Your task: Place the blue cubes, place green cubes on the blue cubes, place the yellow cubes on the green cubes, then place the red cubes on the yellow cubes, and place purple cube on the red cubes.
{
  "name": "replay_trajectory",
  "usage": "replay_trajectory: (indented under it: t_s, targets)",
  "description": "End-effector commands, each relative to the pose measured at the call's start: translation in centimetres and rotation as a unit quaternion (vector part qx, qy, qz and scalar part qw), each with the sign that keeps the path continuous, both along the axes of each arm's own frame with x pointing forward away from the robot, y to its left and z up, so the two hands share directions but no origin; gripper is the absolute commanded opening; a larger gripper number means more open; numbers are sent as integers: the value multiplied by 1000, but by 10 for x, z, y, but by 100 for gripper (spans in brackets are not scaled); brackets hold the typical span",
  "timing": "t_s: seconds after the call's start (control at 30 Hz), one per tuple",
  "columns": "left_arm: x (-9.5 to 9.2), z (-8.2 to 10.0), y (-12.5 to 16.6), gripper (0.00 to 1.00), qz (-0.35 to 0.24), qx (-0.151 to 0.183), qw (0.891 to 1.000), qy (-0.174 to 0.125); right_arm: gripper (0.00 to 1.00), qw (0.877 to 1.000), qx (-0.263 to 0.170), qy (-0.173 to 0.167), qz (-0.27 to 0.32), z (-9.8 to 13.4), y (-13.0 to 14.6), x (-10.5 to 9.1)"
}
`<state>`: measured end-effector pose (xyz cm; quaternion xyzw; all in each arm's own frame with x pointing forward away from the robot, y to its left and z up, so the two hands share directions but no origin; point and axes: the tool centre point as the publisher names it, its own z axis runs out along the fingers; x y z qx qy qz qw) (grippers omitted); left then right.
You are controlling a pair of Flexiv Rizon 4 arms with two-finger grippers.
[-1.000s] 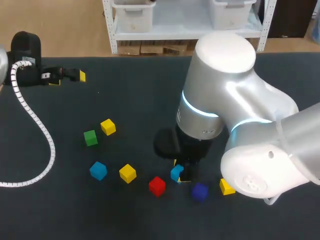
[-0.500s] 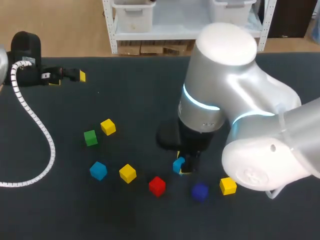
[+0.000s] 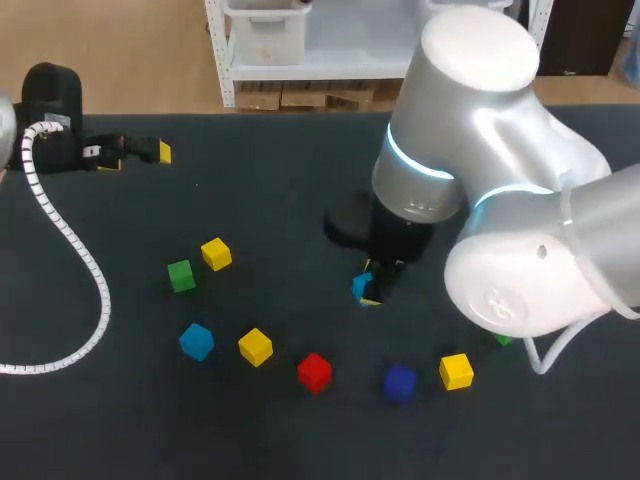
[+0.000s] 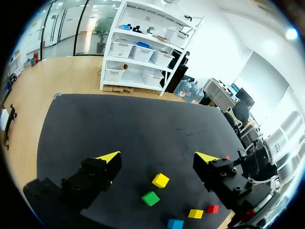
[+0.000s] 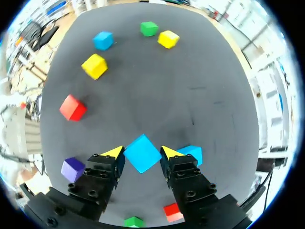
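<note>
So, the right gripper (image 3: pixel 378 283) is clamped on a blue cube (image 3: pixel 362 287). In the right wrist view both yellow-tipped fingers press its sides, w/ the cube turned corner-forward btwn them. It's a plain bright-blue block. It sits beyond the red cube (image 3: pixel 314 371) and a bit to its right, and looks raised off the table (image 3: pixel 250 200), though the height is hard to judge.

Just right of the red cube is the purple cube (image 3: pixel 399 382), w/ a yellow cube (image 3: pixel 456 371) farther right. Left of the red cube is a second yellow cube (image 3: pixel 256 347), then a second blue cube (image 3: pixel 196 341). Farther left and beyond is a green cube (image 3: pixel 181 275), w/ a third yellow cube (image 3: pixel 215 253) just beside it.

The right arm (image 3: pixel 480 150) blocks much of the table right of and beyond the red cube. Only a sliver of a second green cube (image 3: pixel 503 340) shows at its edge. The right wrist view also shows a third blue cube (image 5: pixel 191 153) just beside one finger.

The left gripper (image 3: pixel 138 157) is well apart, far left of and beyond the red cube, w/ fingers spread wide.
</note>
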<state>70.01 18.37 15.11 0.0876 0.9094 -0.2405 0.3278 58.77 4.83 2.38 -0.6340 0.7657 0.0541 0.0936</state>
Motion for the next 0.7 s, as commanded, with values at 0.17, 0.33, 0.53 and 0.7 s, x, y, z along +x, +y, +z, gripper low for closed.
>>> replay_trajectory:
  t_s: [0.17, 0.33, 0.53, 0.7]
  targets:
    - [0, -1, 1, 100, -1, -2, 1000, -2, 0, 999, -1, 18, -43, -7, 17, 8]
    - [0, -1, 1, 100, -1, -2, 1000, -2, 0, 995, 4, 12, -98, -4, 21, 20]
    - [0, -1, 1, 100, -1, -2, 1000, -2, 0, 989, 17, 8, -148, -1, 21, 29]
    - [0, -1, 1, 100, -1, -2, 1000, -2, 0, 986, 15, 8, -165, -3, 21, 33]
